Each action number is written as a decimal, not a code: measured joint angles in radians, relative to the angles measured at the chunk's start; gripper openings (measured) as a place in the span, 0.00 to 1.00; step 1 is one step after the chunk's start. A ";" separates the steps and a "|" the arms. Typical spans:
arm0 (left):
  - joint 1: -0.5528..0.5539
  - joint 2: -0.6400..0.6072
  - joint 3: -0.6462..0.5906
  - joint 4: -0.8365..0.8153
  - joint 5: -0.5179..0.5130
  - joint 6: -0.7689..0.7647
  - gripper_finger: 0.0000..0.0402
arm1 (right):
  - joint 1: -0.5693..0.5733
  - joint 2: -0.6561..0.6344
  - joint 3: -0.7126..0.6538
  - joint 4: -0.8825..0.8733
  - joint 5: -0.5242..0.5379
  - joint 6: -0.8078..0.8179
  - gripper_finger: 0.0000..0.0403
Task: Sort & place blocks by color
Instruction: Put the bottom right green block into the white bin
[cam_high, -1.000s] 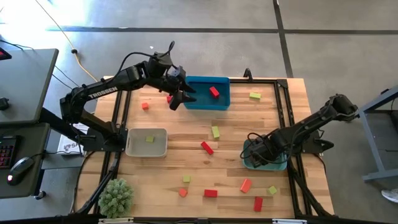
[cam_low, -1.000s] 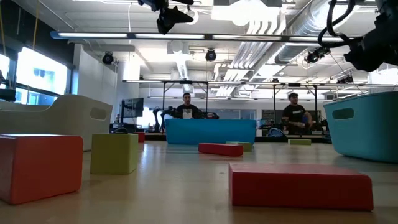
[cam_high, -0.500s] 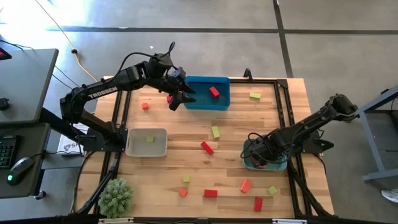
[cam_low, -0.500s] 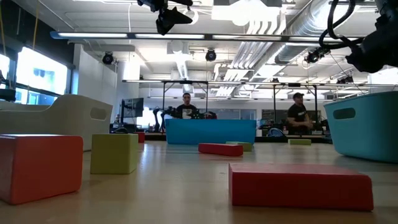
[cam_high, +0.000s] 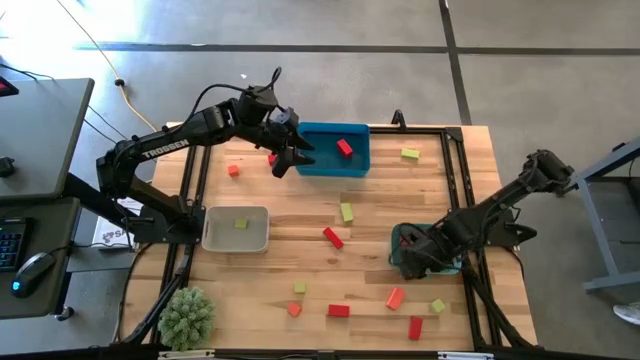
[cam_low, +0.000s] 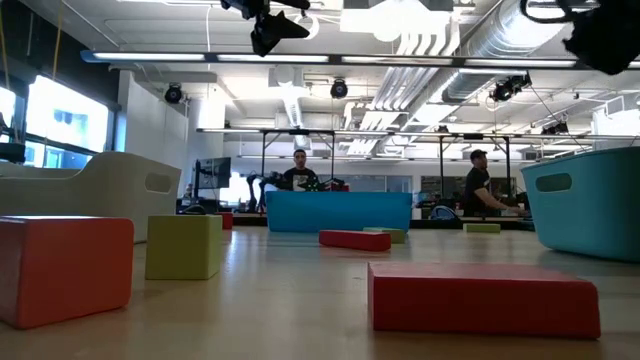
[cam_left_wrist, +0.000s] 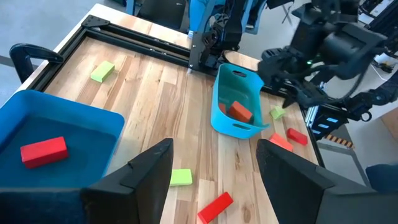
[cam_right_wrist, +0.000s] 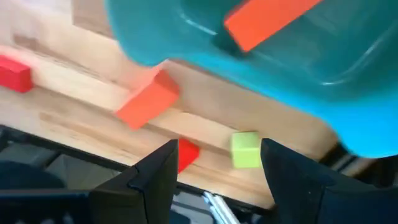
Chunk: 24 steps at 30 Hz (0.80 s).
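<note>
The right gripper (cam_high: 412, 262) hangs spread and empty over the teal tray (cam_high: 452, 266), where an orange block (cam_right_wrist: 273, 22) lies. Dropping low, it could tip the tray. The left gripper (cam_high: 290, 158), spread, waits beside the blue tray (cam_high: 322, 166).

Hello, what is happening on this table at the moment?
Two robot arms are sorting coloured blocks into trays. The right gripper is open above the teal tray, where an orange-red block lies. The left gripper hangs open beside the blue tray, which holds a red block. Several blocks remain loose on the table.
</note>
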 joint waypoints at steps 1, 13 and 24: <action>0.000 0.000 0.000 0.000 0.000 0.000 0.55 | 0.022 0.000 0.000 0.023 0.019 0.026 0.54; 0.000 0.000 0.000 -0.043 0.000 0.026 0.55 | 0.249 0.027 0.000 0.083 0.077 0.286 0.54; 0.000 0.000 0.000 -0.083 -0.002 -0.009 0.55 | 0.330 0.131 0.000 0.091 0.076 0.290 0.54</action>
